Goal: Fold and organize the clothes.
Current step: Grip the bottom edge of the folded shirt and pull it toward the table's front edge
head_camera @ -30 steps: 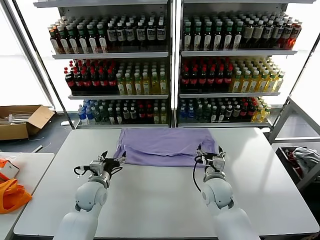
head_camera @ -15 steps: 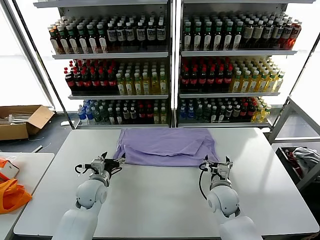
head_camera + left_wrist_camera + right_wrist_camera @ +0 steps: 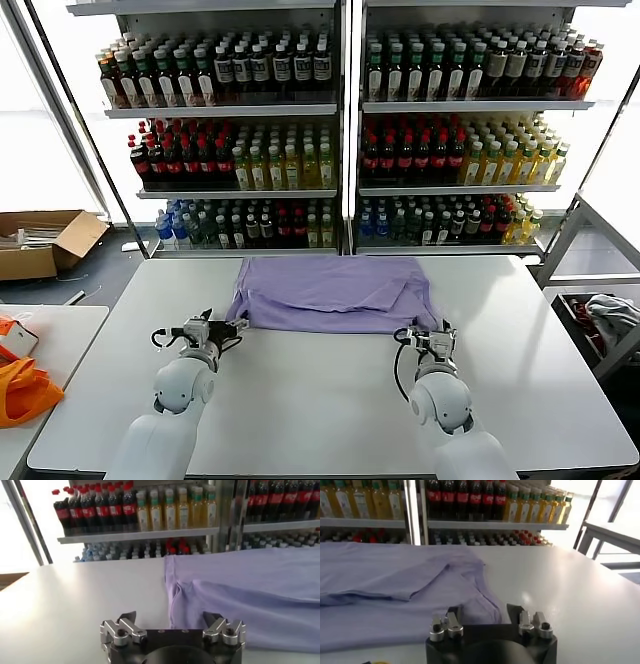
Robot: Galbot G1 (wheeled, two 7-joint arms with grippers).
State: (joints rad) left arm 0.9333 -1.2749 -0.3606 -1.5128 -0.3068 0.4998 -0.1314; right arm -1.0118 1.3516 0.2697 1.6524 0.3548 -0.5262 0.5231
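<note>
The clothes (image 3: 335, 292), a lavender T-shirt, lie folded flat on the far half of the white table (image 3: 320, 410); no print shows. My left gripper (image 3: 232, 326) sits low at the shirt's near left corner. In the left wrist view its jaws (image 3: 170, 619) stand wide open, with the edge of the clothes (image 3: 250, 595) just ahead between them. My right gripper (image 3: 429, 331) is at the near right corner. In the right wrist view that gripper (image 3: 484, 612) is open but narrower, and the corner of the clothes (image 3: 395, 585) lies between its fingers.
Shelves of bottles (image 3: 340, 130) stand behind the table. A cardboard box (image 3: 40, 242) and orange fabric (image 3: 25, 390) lie off to the left. A grey-white cloth heap (image 3: 610, 310) sits on a rack at the right.
My right gripper has come down at the shirt's near right corner, and its jaws have narrowed. The left gripper has shifted slightly nearer and lower.
</note>
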